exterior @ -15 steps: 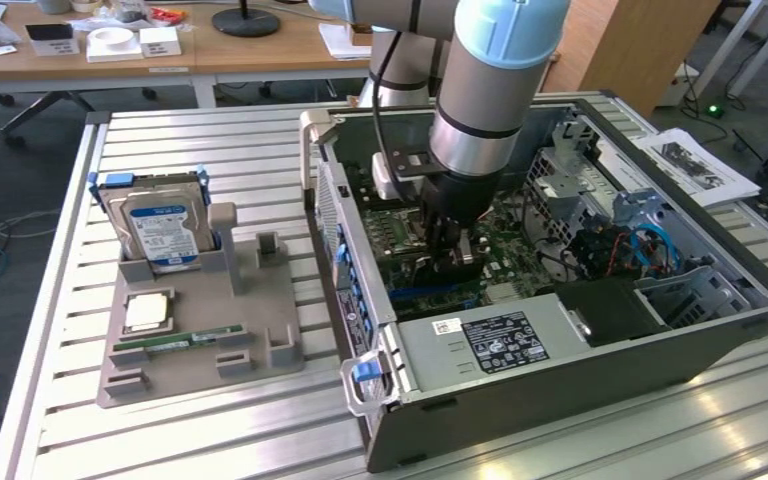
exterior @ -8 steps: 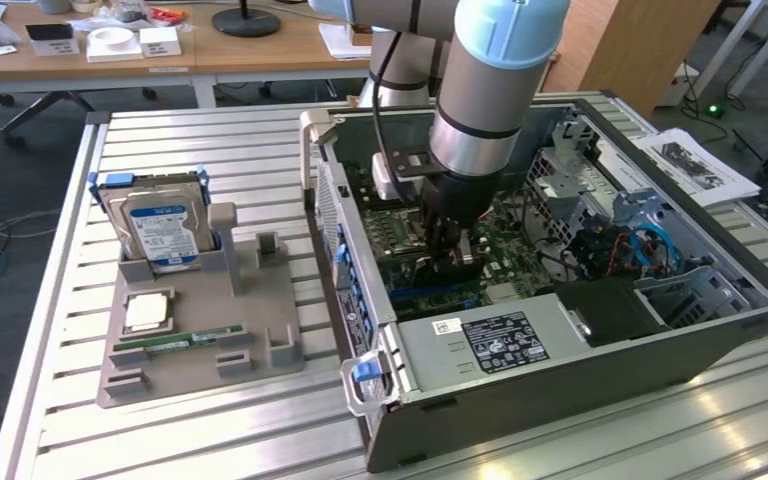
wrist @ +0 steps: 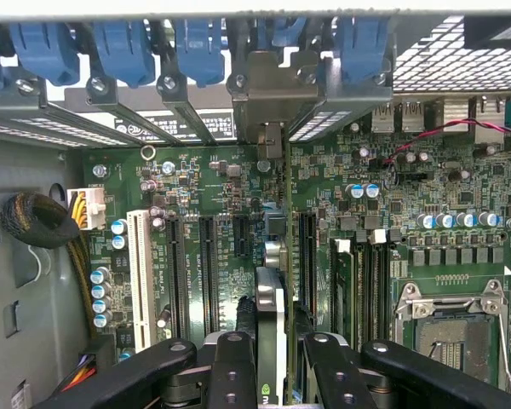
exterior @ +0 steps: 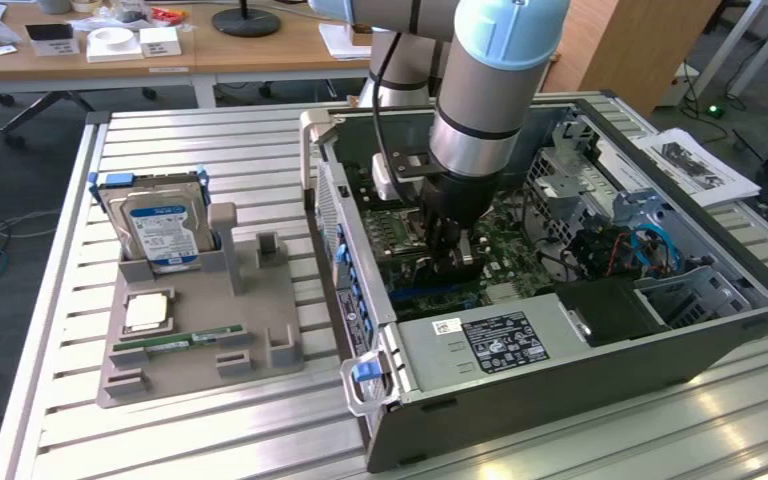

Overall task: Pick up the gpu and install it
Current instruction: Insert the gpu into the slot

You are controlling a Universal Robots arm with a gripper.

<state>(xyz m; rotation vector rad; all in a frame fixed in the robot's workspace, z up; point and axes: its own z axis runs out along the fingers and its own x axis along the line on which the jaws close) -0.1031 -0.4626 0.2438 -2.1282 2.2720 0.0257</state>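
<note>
Wrist view: gpu (wrist: 271, 315) edge-on between opening pincer (wrist: 271, 362) fingers, upright in motherboard (wrist: 196, 183) slot. Exterior view: pincer (exterior: 448, 262) deep inside open computer case (exterior: 704, 330) on counter (exterior: 197, 150).

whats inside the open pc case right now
The motherboard, empty cpu socket, cables, and the gpu standing edge-on between the opening fingers in its slot. The slot beneath the card is covered.

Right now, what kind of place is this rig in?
Likely a robotics lab or office workshop set up for PC assembly. An open computer case sits on a slatted aluminium table beside a grey parts fixture holding a hard drive; wooden desks stand behind.
</note>
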